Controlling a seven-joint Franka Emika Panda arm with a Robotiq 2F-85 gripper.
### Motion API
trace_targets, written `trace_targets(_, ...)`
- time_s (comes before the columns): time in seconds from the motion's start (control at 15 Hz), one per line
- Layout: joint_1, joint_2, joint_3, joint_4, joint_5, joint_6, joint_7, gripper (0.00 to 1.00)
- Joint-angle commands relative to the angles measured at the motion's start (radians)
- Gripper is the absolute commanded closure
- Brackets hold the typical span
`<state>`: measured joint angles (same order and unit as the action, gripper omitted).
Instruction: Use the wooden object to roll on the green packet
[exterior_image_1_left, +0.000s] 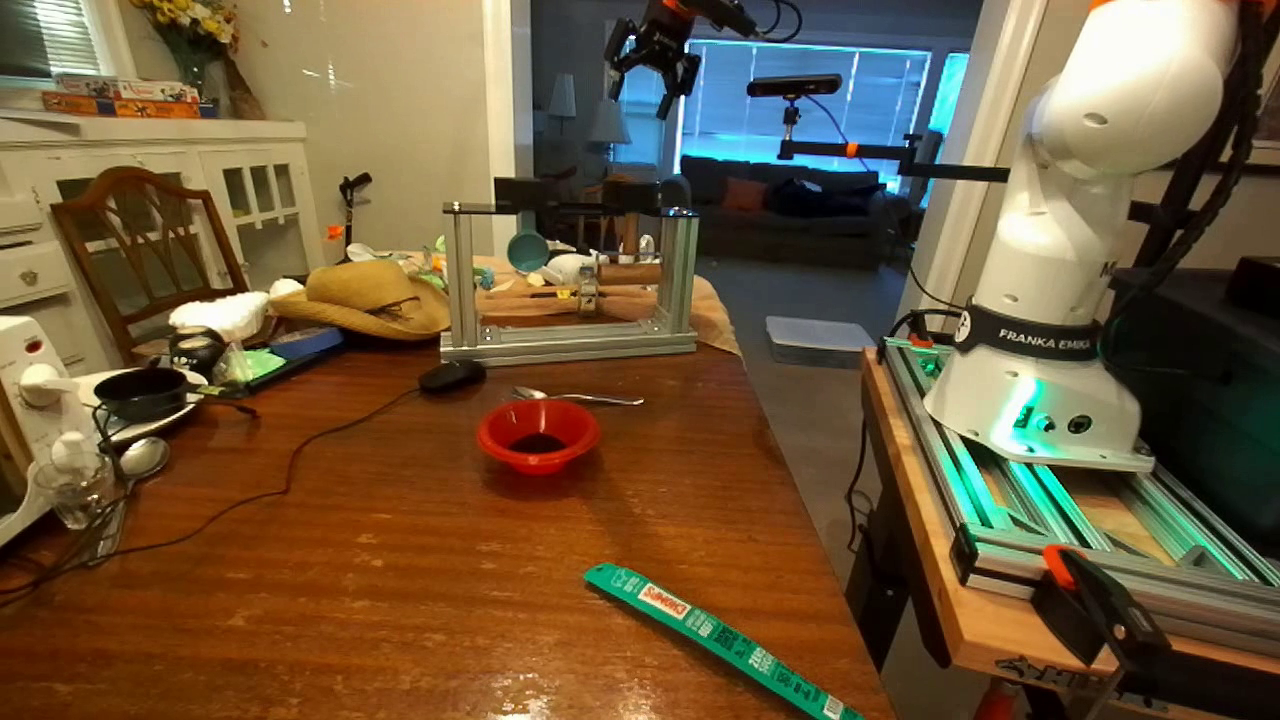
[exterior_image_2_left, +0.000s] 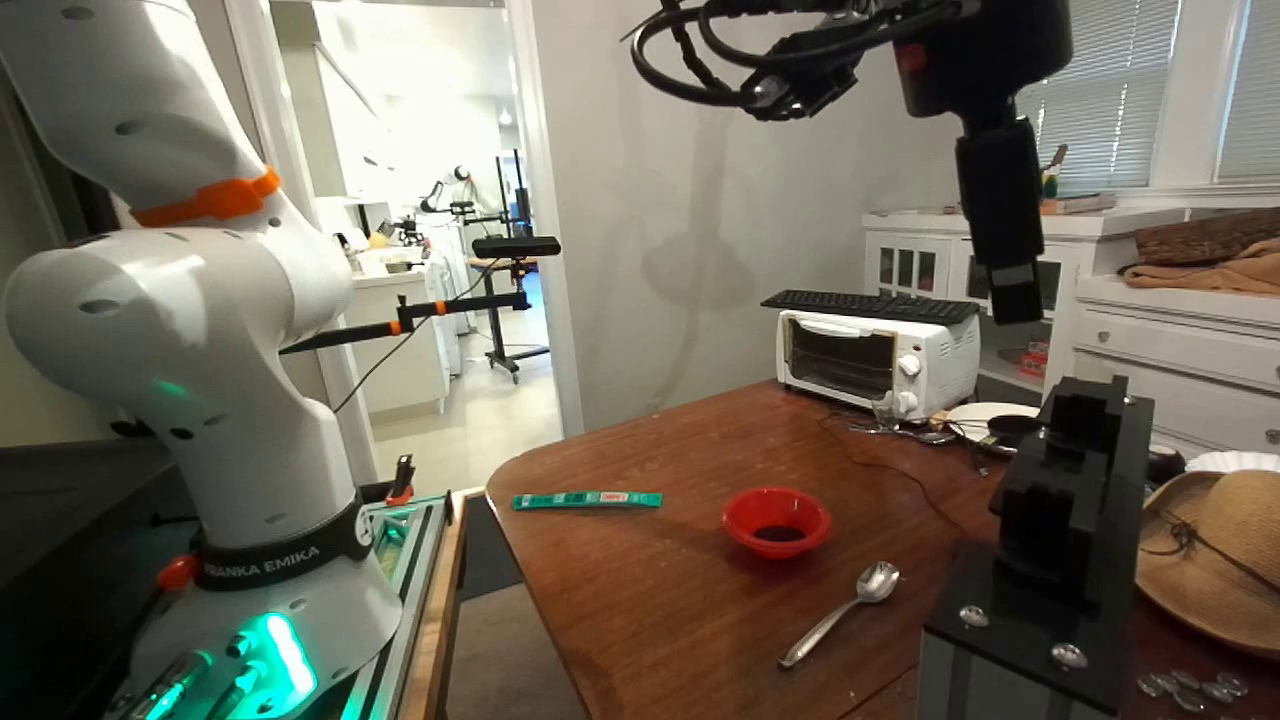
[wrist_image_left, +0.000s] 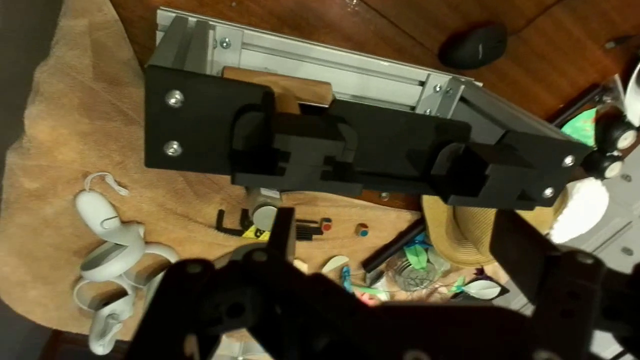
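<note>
Stretching across the room, a worn wooden counter (exterior_image_1_left: 330, 600) carries the pieces of the job beside a white robot arm (exterior_image_2_left: 200, 350). Near its far side stands a metal-framed rack (exterior_image_1_left: 570, 347) with a black top plate (wrist_image_left: 400, 125). Close to the counter's edge, the green packet (exterior_image_1_left: 715, 635) lies flat on bare wood in both exterior views, a red bowl (exterior_image_1_left: 500, 440) roughly between it and the rack. The packet looks light and bendable, its slick wrapper likely to slide or creep toward the edge under rolling; even, gentle pressure seems the safer course. Within the rack, below the plate, is the wooden object (wrist_image_left: 280, 87), a short tan cylinder that appears to hang by a stem. It looks stiff, light and hard to damage, though round wood may twist in a loose grasp. The stem is probably the place to take hold, leaving the cylinder free to roll; how much of it rises past the plate is hidden. Above the rack, the 2 dark fingertips (wrist_image_left: 517, 245) of the hand (wrist_image_left: 397, 227) are spread wide, holding nothing and touching nothing.
</note>
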<state>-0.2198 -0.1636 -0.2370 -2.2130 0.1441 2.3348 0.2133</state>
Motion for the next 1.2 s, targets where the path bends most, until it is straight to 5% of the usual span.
trace_targets(0.0, -0.039, 0.074, -0.011, 0.053, -0.042, -0.014, 0.052, 0.00)
trace_targets(0.8, -0.043, 0.198, -0.020, 0.107, -0.069, -0.063, 0.173, 0.00)
trace_targets(1.0, -0.038, 0.203, -0.018, 0.097, -0.055, -0.070, 0.163, 0.13)
trace_targets(1.13, -0.034, 0.209, -0.016, 0.096, -0.054, -0.072, 0.162, 0.06)
